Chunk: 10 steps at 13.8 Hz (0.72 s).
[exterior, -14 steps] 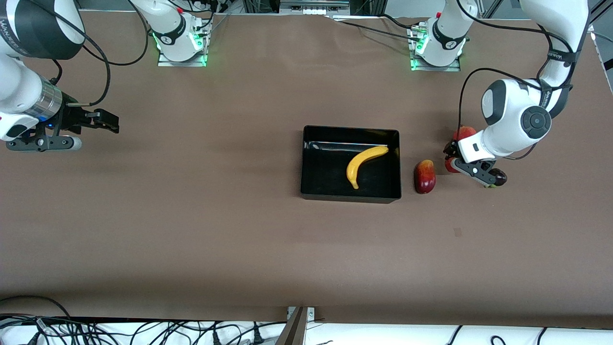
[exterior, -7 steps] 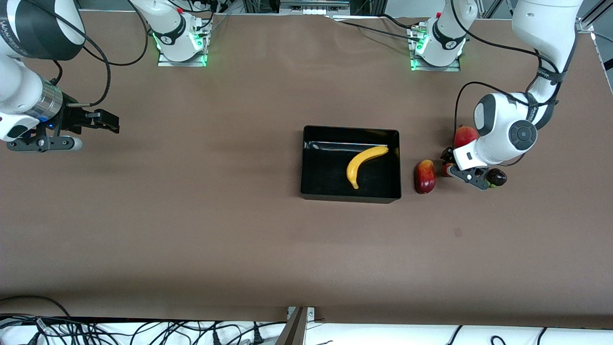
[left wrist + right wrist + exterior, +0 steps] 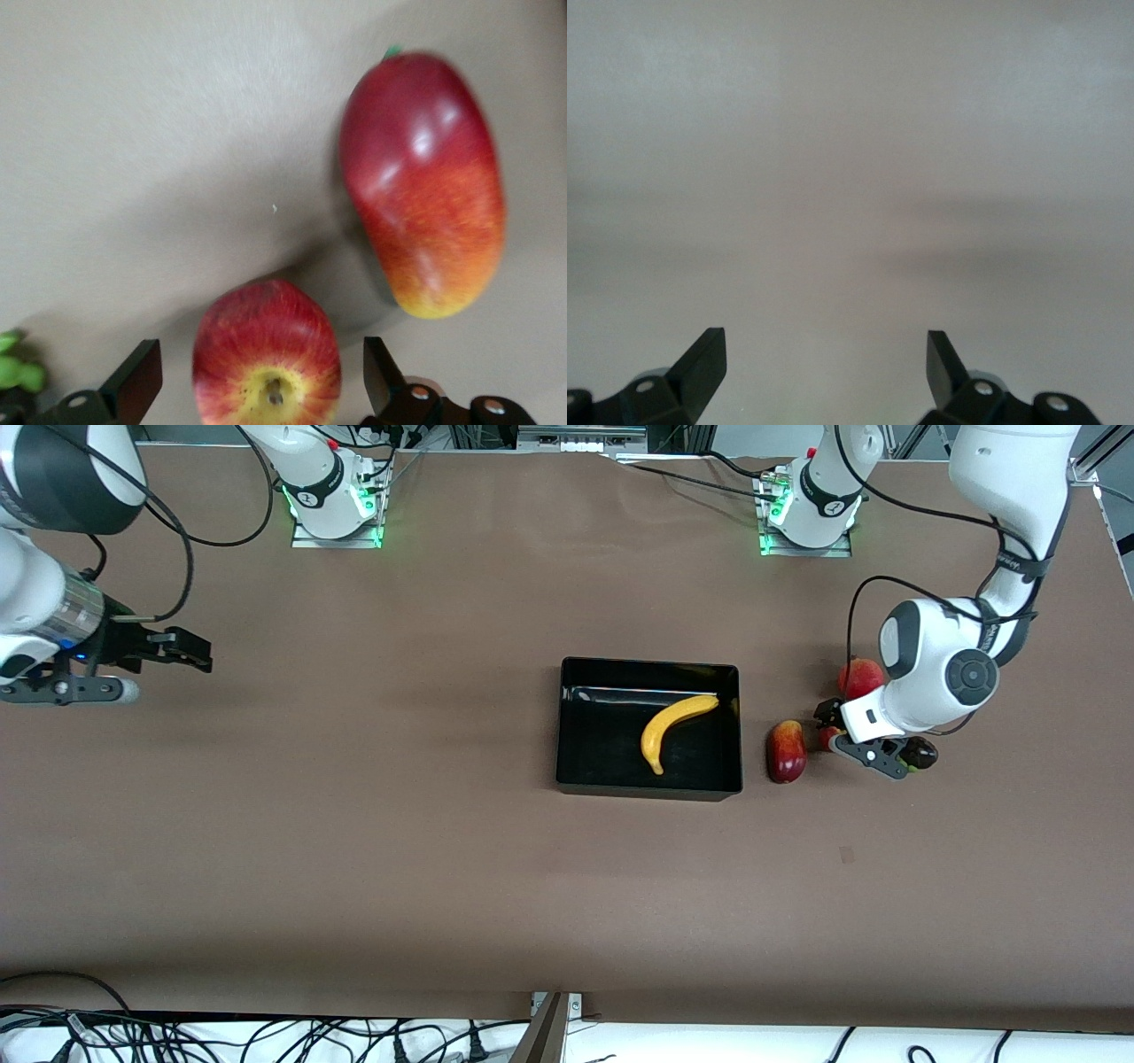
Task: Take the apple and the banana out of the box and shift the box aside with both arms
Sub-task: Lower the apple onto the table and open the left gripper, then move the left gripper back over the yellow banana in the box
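I have the left gripper (image 3: 858,742) low over the table toward the left arm's end, jaws spread, with the apple (image 3: 267,354) sitting on the table between the fingers, neither touching it as far as I can tell. The mango (image 3: 786,750) lies just beside it, between apple and box (image 3: 648,784); a pomegranate (image 3: 860,677) sits farther from the front camera, and a dark fruit (image 3: 919,754) pokes out past the wrist.

The banana (image 3: 672,729) lies in the box, its long axis running diagonally from the wall nearest the left arm toward the front wall. The left arm is much the nearer; I judge it takes the banana next, coming across the mango.

The right gripper (image 3: 182,650) waits in the air toward the right arm's end of the table, jaws spread and empty.

A second ago the left jaws pinched the apple; now they have let it go.
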{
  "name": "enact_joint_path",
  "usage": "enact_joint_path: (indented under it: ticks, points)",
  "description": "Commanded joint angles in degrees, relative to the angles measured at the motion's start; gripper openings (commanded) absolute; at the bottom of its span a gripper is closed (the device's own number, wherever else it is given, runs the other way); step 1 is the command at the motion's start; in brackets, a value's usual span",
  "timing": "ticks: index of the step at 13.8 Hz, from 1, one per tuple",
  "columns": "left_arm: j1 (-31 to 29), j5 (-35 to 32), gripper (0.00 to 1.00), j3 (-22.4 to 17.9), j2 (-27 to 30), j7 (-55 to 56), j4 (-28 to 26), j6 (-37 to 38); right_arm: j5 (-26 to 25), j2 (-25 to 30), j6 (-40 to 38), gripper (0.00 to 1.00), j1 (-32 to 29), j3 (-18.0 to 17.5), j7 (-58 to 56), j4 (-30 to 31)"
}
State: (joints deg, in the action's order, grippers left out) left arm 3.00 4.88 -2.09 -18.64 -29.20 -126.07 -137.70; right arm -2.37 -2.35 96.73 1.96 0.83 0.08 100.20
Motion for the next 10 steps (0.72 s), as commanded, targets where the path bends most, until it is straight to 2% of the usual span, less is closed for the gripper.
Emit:
enact_joint_path:
  ticks: [1, 3, 5, 8, 10]
  points:
    - [2.60, 1.27, 1.00, 0.16, 7.73, 3.17, 2.84, 12.15, -0.18, 0.51, -0.14, 1.00, 0.33, 0.31, 0.79, -1.15]
    - [6.91, 2.41, 1.00, 0.16, 11.33, 8.95, 3.46, 15.26, 0.09, 0.24, 1.35, 1.00, 0.24, 0.31, 1.41, -0.62]
    - [12.35, 5.12, 1.00, 0.60, 12.14, 16.15, 3.81, 15.71, -0.09, 0.33, 1.88, 1.00, 0.59, -0.13, 1.41, -0.97]
    - [20.27, 9.17, 1.00, 0.86, 8.64, 27.07, 6.26, 13.44, 0.00, 0.42, 1.79, 1.00, 0.77, -0.22, 1.41, -0.89]
    - [23.53, 9.01, 1.00, 1.91, 5.04, 31.03, 8.03, 10.19, 0.00, 0.33, 1.88, 1.00, 0.77, -0.13, 1.41, -0.88]
